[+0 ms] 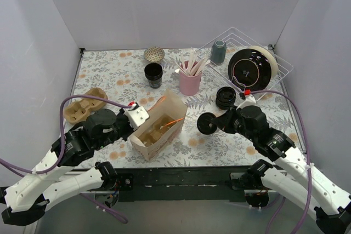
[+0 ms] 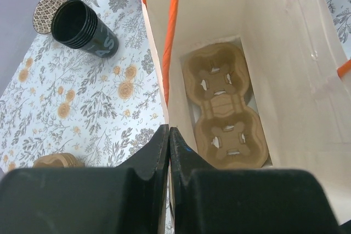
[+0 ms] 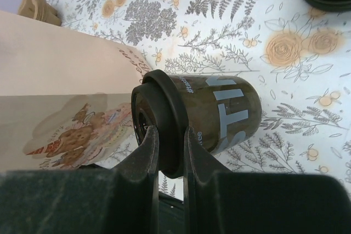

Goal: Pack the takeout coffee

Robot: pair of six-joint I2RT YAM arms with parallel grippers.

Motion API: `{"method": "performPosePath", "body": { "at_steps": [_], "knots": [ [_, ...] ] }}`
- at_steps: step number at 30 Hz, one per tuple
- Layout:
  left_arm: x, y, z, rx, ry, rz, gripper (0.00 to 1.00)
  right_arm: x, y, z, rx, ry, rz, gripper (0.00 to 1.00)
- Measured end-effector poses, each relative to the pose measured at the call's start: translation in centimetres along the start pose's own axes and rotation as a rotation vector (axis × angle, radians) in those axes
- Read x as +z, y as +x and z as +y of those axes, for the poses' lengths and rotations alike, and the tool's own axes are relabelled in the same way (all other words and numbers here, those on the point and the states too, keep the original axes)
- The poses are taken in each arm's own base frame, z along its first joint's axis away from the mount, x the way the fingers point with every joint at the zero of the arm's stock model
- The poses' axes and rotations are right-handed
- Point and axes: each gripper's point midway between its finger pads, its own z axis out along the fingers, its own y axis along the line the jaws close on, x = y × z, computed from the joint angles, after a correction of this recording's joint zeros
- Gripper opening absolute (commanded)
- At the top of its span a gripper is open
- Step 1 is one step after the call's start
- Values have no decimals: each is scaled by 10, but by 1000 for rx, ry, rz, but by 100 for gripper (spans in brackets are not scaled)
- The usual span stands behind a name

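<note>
Currently: transfer step. Takeout coffee [image 3: 219, 113], held beside paper bag [image 1: 164, 110], right jaws pinching its lid rim. Left jaws clamped on bag wall, mouth open. Next likely: lower cup onto table beside bag.

Both arms wore white shells [image 1: 55, 182] over bulky black joint housings [image 1: 101, 124]. A purple cable [image 1: 82, 97] looped back from behind the left gripper [image 2: 168, 149], and a second purple cable [image 1: 305, 146] trailed behind the right gripper [image 3: 169, 141], where a small red tab [image 1: 247, 91] sat. The fingers [image 3: 143, 154] were matte black, tapering wedges on broad black blocks.
</note>
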Motion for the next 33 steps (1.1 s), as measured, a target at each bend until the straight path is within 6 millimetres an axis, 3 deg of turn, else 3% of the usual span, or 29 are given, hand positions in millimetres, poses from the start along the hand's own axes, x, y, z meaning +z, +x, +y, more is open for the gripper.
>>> {"method": "performPosePath", "body": {
  "at_steps": [10,15,17,19,21,25,29,33],
  "knots": [
    [8,-4,-5,11,36,28,0,-3,44,-26,200,-67,18,2],
    [13,-9,-6,22,45,23,0,-3,59,-41,259,-19,39,14],
    [15,-10,-6,27,50,22,0,-3,63,-47,281,15,52,25],
    [16,-10,-6,33,53,23,0,-3,62,-48,291,24,46,37],
    [17,-11,-6,38,55,23,0,-3,62,-50,304,37,44,42],
    [17,-14,-6,42,56,11,0,-9,63,-62,300,124,56,66],
    [17,-17,-6,39,58,-2,0,-27,53,-69,258,212,62,69],
    [15,-19,-6,37,56,-13,0,-51,23,-53,172,239,62,70]
  ]
}}
